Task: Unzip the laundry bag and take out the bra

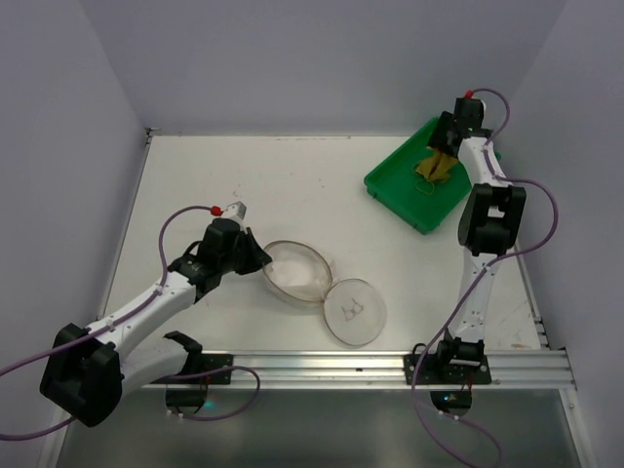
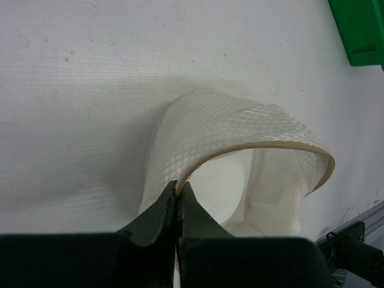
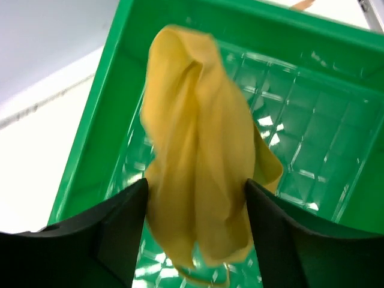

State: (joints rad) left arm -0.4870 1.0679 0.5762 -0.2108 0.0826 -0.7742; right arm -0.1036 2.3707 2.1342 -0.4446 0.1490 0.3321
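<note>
The laundry bag [image 1: 295,271] lies open at the table's middle, its lid [image 1: 355,310] with the bra drawing flipped to the right. My left gripper [image 1: 255,255] is shut on the bag's zip rim [image 2: 179,186] at its left side and holds the mesh wall [image 2: 240,129] up. The bag looks empty inside. My right gripper [image 1: 441,146] hangs over the green tray [image 1: 390,185]. Its jaws stand apart, with the mustard-yellow bra [image 3: 198,120] between the fingers [image 3: 120,222], blurred, over the tray floor [image 3: 336,54]. The bra also shows in the top view [image 1: 434,166].
The green tray sits at the back right near the side wall; its corner shows in the left wrist view [image 2: 363,30]. A metal rail [image 1: 370,366] runs along the near table edge. Walls close the table at the back and both sides.
</note>
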